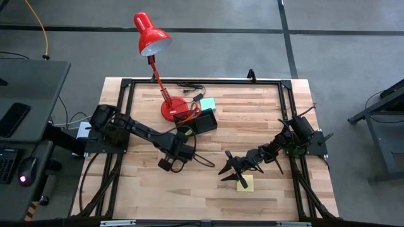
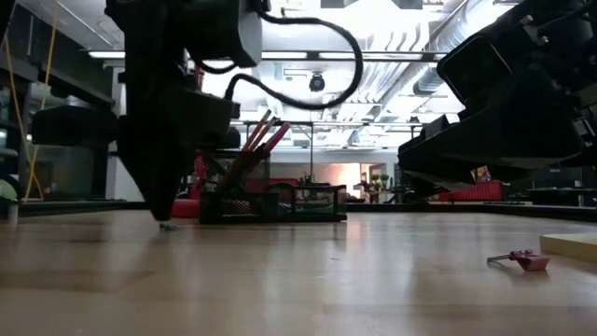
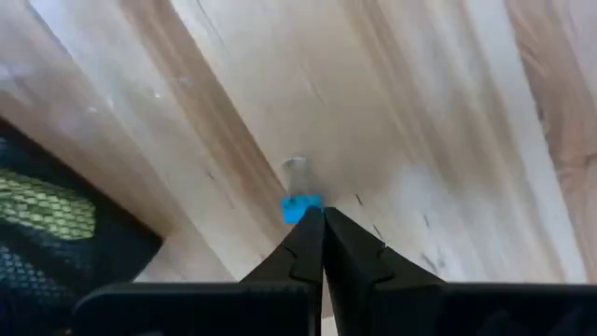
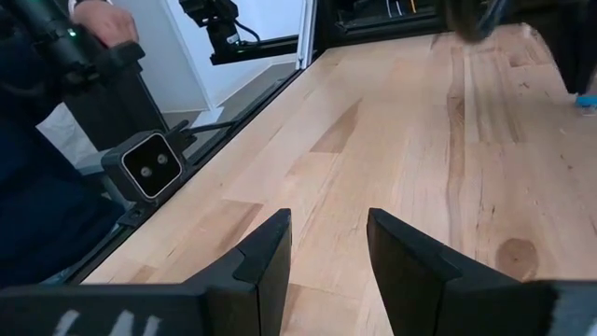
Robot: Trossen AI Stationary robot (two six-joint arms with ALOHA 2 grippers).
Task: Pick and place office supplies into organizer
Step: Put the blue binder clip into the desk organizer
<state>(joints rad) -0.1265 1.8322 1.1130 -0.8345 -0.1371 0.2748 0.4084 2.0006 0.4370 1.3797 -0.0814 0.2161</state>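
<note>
- The left gripper [image 1: 165, 165] sits left of centre in the overhead picture, tips down on the wooden surface [image 1: 145, 195]. In its own wrist picture the fingers [image 3: 300, 247] are clenched together, and a small blue piece [image 3: 298, 208] lies right at their tips; I cannot tell whether it is pinched or just touching them.
- The organizer [image 1: 205, 120], a black mesh tray, stands above centre of the overhead picture, just beside the red lamp base [image 1: 172, 108]. A teal sticky pad [image 1: 207, 104] sits at its upper edge.
- From table height the organizer [image 2: 280, 201] shows orange and red pencils [image 2: 256, 140] leaning up out of its left half.
- The right gripper [image 1: 232, 169] hangs lower centre-right in the overhead picture, its fingers [image 4: 266, 257] partly open and holding nothing.
- A yellow sticky pad [image 1: 245, 183] lies flat on the surface just below that gripper.
- In the table-height picture a small pink-red piece [image 2: 524, 259] lies on the surface at lower right, near the pad's edge.
- A person's hand [image 4: 98, 19] shows in the upper left of the right wrist picture, beyond the surface.
</note>
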